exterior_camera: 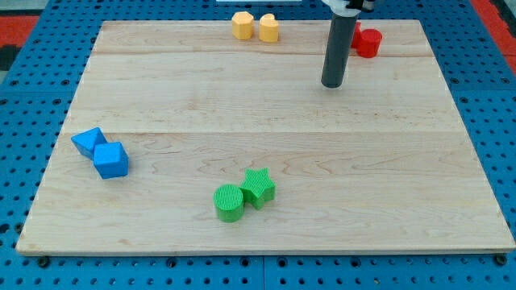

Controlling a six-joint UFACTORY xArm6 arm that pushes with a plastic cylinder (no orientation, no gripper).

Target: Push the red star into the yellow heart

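Note:
A red block (368, 42), partly hidden behind my rod so its shape is unclear, sits near the board's top edge toward the view's right. Two yellow blocks stand close together at the top centre: a hexagon-like one (242, 25) on the left and a heart-like one (268, 28) on the right. My tip (332, 83) rests on the board just below and left of the red block, apart from it, and well to the right of the yellow heart.
Two blue blocks (89, 142) (110, 160) touch at the view's left. A green cylinder (229, 202) and a green star (259, 186) touch at bottom centre. The wooden board (266, 121) lies on a blue pegboard surface.

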